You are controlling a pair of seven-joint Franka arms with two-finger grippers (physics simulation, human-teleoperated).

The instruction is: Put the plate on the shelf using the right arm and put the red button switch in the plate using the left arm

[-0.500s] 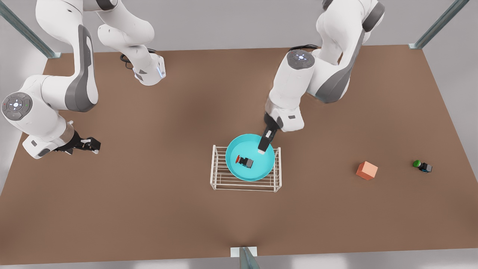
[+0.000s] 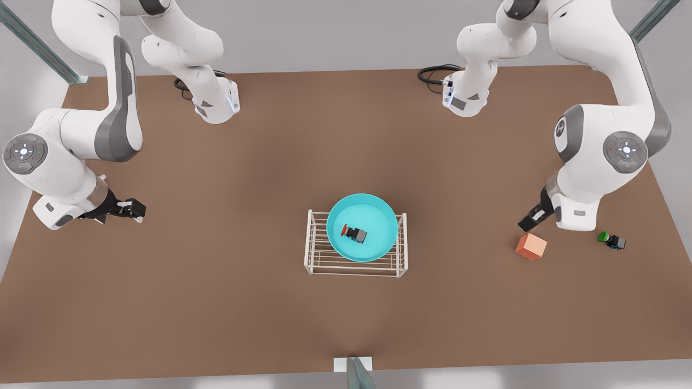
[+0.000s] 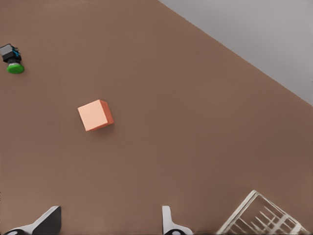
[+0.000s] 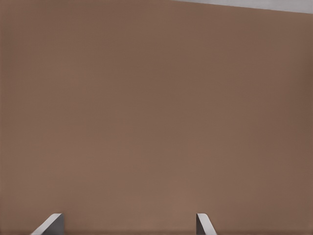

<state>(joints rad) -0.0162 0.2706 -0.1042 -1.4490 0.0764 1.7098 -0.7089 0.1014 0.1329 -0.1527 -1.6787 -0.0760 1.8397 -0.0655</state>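
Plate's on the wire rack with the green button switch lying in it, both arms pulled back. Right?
Not quite: the front view shows the red button switch in the plate on the wire rack. The green one lies on the table near the left gripper; the right gripper is also clear.

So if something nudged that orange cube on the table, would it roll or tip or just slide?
The orange cube would probably slide rather than roll: it has flat faces and sits flat on the table. It looks as wide as tall, so tipping seems unlikely. Its sharp, unsagging edges in the left wrist view suggest it is stiff.
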